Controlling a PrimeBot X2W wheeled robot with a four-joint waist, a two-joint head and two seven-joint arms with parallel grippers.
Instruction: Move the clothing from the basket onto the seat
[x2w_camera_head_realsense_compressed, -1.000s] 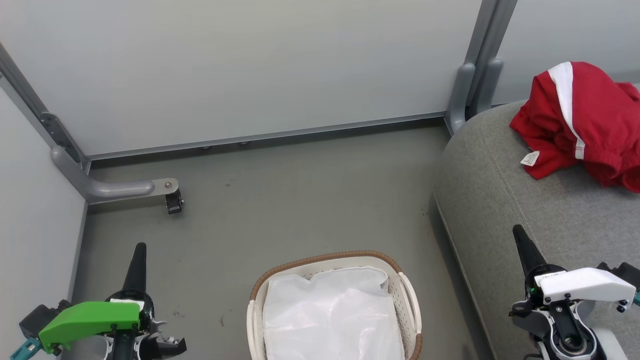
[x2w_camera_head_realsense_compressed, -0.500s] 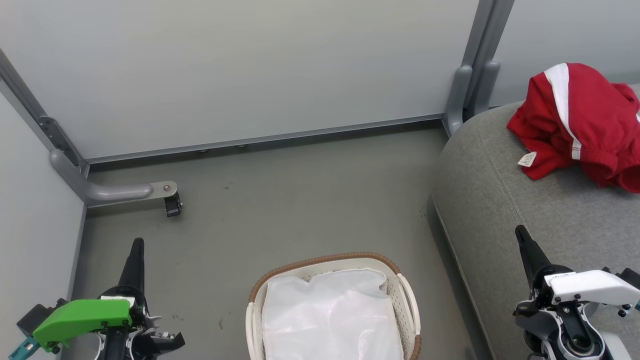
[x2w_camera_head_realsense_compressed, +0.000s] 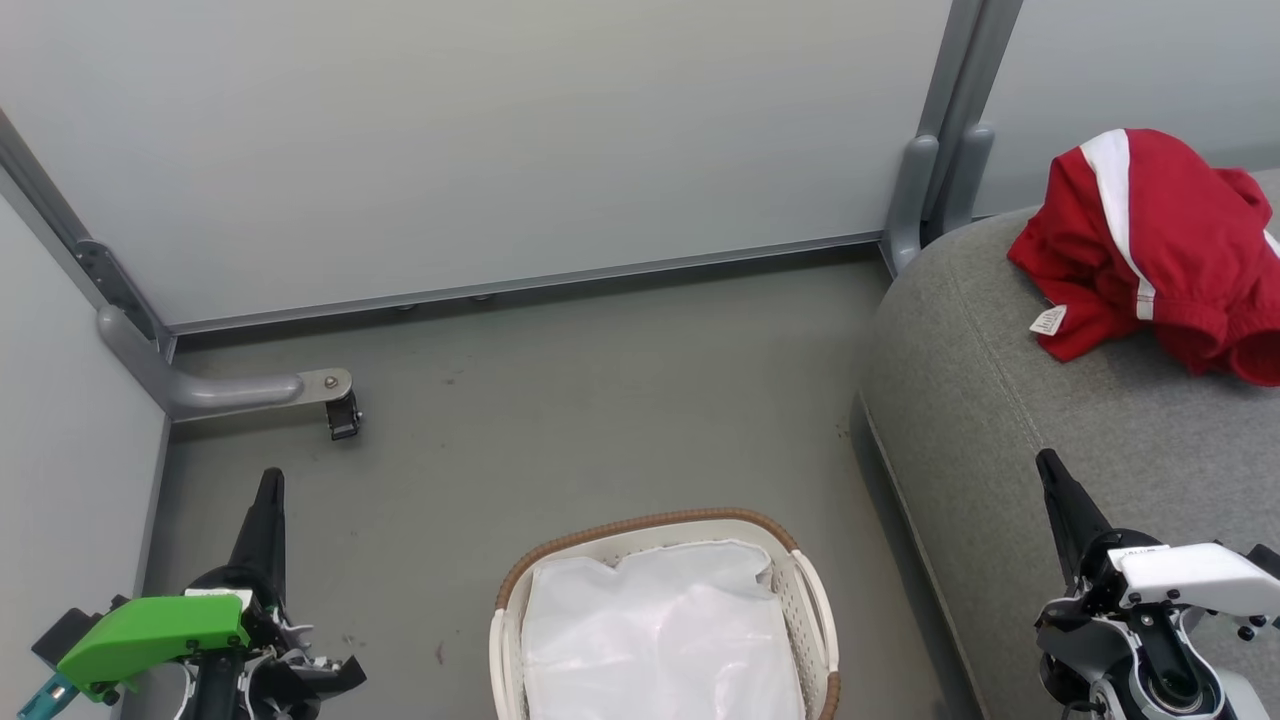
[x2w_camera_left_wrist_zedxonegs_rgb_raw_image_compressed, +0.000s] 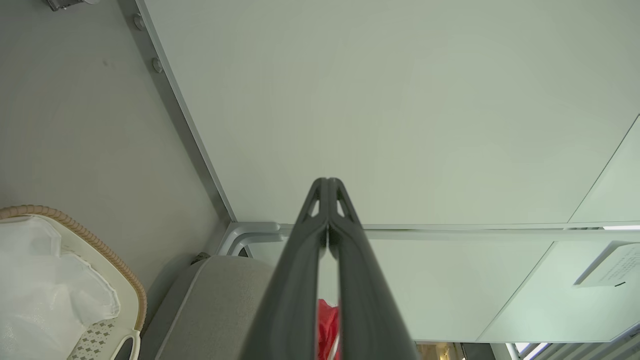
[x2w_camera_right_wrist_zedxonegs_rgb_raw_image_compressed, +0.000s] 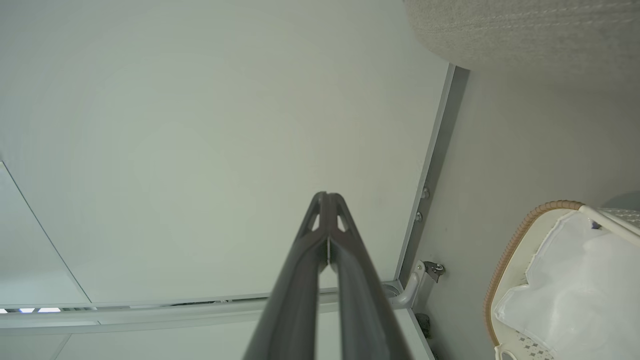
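Observation:
Red clothing (x2w_camera_head_realsense_compressed: 1150, 250) with a white stripe and a small white tag lies bunched on the grey seat (x2w_camera_head_realsense_compressed: 1010, 400) at the right. The white basket (x2w_camera_head_realsense_compressed: 810, 600) with its brown rim stands on the floor at bottom centre, holding just its white liner (x2w_camera_head_realsense_compressed: 660, 640). My left gripper (x2w_camera_head_realsense_compressed: 270, 482) is at the lower left over the floor, shut and holding nothing. Over the seat's front part, my right gripper (x2w_camera_head_realsense_compressed: 1046, 462) is shut and holding nothing. In the left wrist view the shut fingers (x2w_camera_left_wrist_zedxonegs_rgb_raw_image_compressed: 327, 182) point at the wall, with a bit of red clothing (x2w_camera_left_wrist_zedxonegs_rgb_raw_image_compressed: 326, 325) between them, the basket (x2w_camera_left_wrist_zedxonegs_rgb_raw_image_compressed: 75, 230) at left.
Pale partition walls (x2w_camera_head_realsense_compressed: 500, 140) close off the back and left. A grey metal foot with a castor (x2w_camera_head_realsense_compressed: 345, 412) juts onto the floor at the left. A vertical post (x2w_camera_head_realsense_compressed: 940, 150) stands by the seat's back corner. Grey floor (x2w_camera_head_realsense_compressed: 600, 400) lies between basket and wall.
The whole head view has shifted slightly, so the camera moved. My left gripper sits a little higher in the picture and both grippers stay shut. The clothing rests in place on the seat.

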